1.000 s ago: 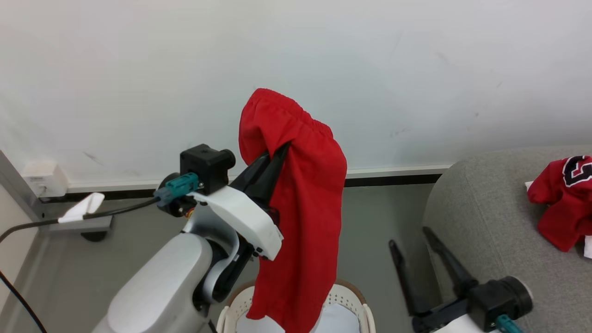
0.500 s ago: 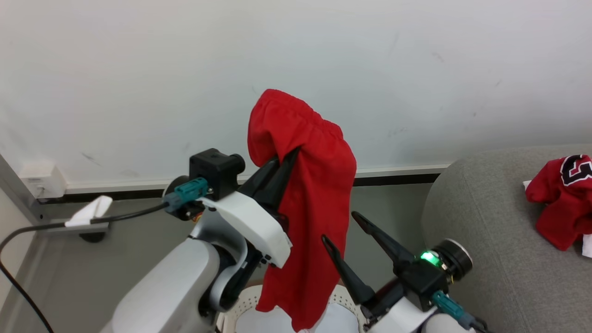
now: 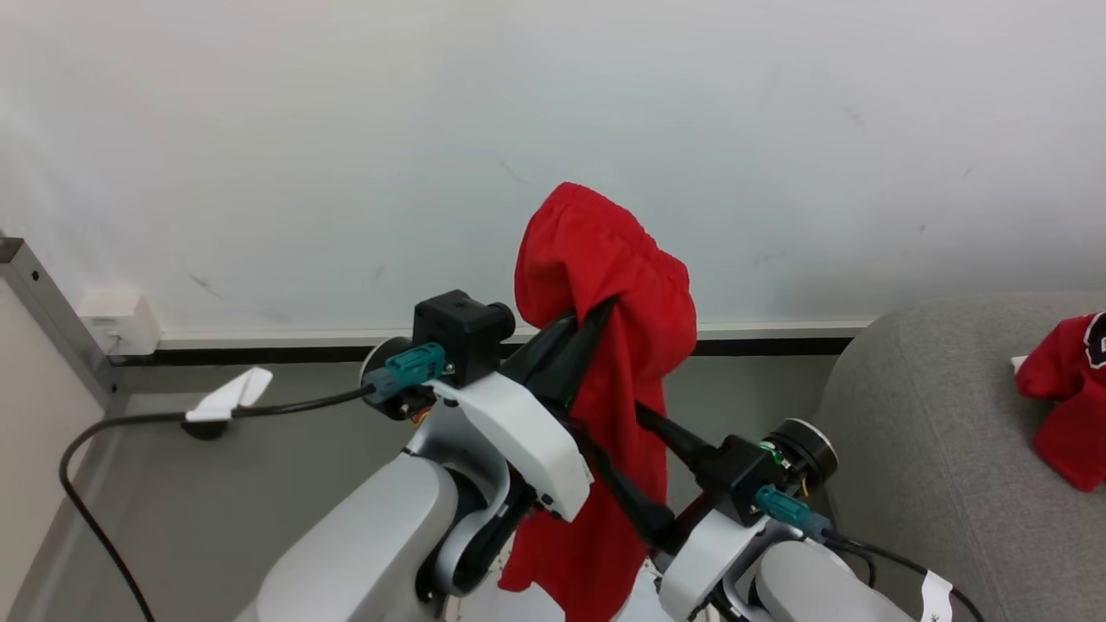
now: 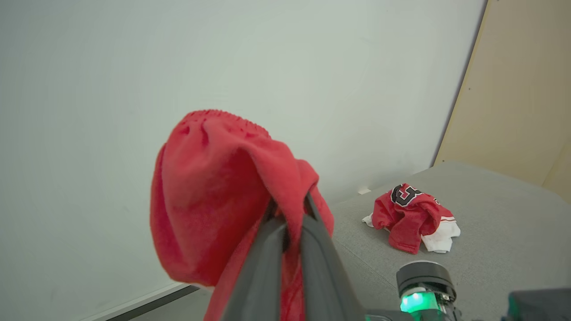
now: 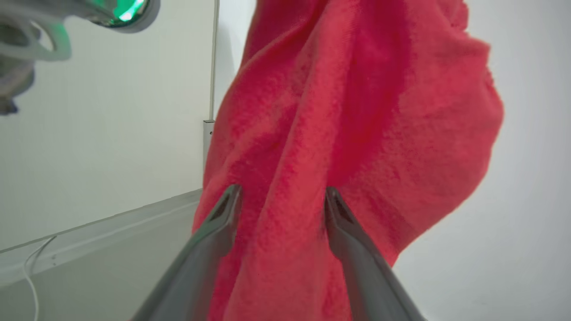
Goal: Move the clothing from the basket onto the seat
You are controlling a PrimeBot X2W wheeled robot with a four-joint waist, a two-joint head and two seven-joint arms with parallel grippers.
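Note:
The red shorts (image 3: 605,259) hang in the air in front of the wall, pinched near the waistband by my left gripper (image 3: 600,307), which is shut on them (image 4: 290,203). My right gripper (image 3: 618,423) is open, with its two fingers on either side of the hanging cloth (image 5: 282,192); the shorts (image 5: 357,111) lie between them. The red jersey (image 3: 1067,406) lies crumpled on the light-grey seat (image 3: 933,432) at the right, and the left wrist view shows the jersey (image 4: 412,216) on the seat (image 4: 490,223) too. The basket is mostly hidden below my arms and the shorts.
A white wall stands close behind the shorts, with grey floor below it. A black cable with a white tag (image 3: 229,397) hangs in the air from my left arm at the left, near a wall box (image 3: 117,315). A beige panel (image 4: 526,89) stands beyond the seat.
My right gripper has moved left until its open fingers straddle the hanging shorts. My left gripper has kept its hold. The head view has shifted, and the basket is now mostly hidden behind my arms and the shorts.

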